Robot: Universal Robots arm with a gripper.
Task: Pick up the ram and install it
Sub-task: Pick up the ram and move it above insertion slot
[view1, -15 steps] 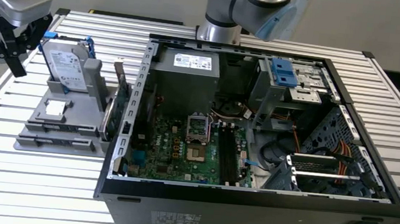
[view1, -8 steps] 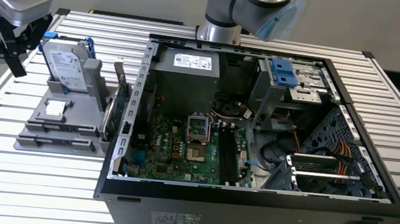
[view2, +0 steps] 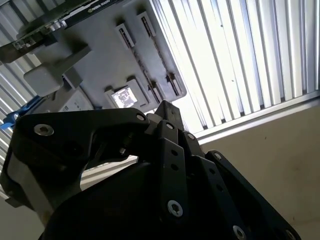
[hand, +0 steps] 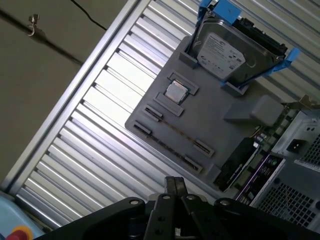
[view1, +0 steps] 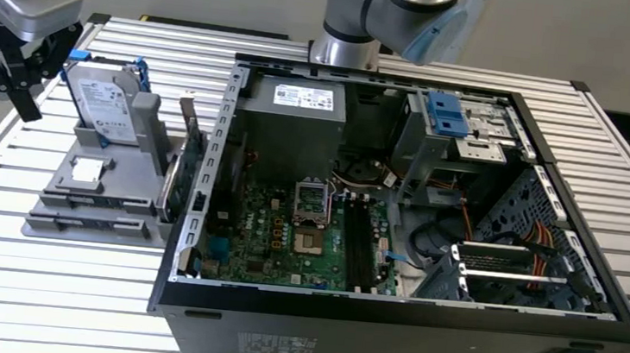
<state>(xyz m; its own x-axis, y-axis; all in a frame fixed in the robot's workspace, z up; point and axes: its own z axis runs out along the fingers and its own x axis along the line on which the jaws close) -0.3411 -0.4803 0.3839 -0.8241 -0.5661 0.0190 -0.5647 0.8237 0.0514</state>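
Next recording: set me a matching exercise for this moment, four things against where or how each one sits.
Things:
1. hard drive
2. processor chip
3. gripper
4. computer case

Places or states:
A. lying open on its side, at the exterior view's right of the grey holder
B. raised, at the exterior view's far left
C. standing on edge in the holder
D. flat in a square recess of the holder

Pairs: 1-C; 2-D; 3-B; 4-A
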